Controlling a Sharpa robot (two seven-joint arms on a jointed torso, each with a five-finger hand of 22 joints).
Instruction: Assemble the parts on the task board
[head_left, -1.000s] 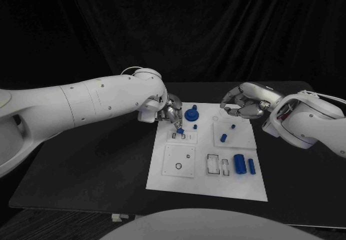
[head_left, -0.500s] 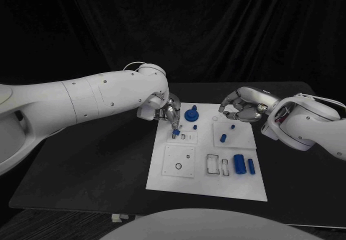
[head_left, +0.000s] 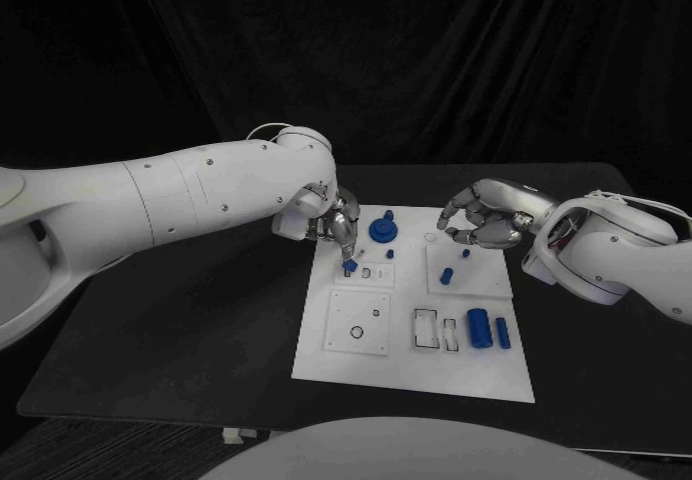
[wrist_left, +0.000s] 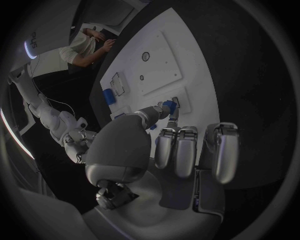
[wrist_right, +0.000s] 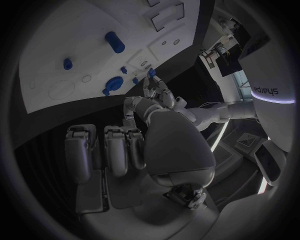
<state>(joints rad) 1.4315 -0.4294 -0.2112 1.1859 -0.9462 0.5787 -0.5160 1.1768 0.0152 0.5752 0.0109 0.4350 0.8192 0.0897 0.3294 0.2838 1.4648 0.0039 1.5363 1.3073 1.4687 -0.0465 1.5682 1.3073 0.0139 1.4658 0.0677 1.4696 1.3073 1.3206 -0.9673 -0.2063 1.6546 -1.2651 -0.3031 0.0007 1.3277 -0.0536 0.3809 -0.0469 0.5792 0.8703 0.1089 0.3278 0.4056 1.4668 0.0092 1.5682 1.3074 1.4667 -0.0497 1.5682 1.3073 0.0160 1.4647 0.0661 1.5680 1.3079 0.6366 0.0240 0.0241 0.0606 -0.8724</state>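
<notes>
The white board (head_left: 414, 300) lies in the middle of the black table (head_left: 188, 330), and the job looks only partly done. The left robot hand (head_left: 329, 222) pinches a small blue part (head_left: 351, 265) between its fingertips and holds it low over a little slot near the board's far left corner. I think it is about to push the part in, but it is not in yet. Just beside it a blue knob (head_left: 382, 229) already stands on the board, and a blue peg (head_left: 449, 274) stands further right. Two bigger blue pieces (head_left: 488, 329) lie near the empty frames at the near right, so they seem still to do. The right robot hand (head_left: 483, 218) hovers over the far right corner with its fingers curled in and, as far as I can tell, nothing in them.
</notes>
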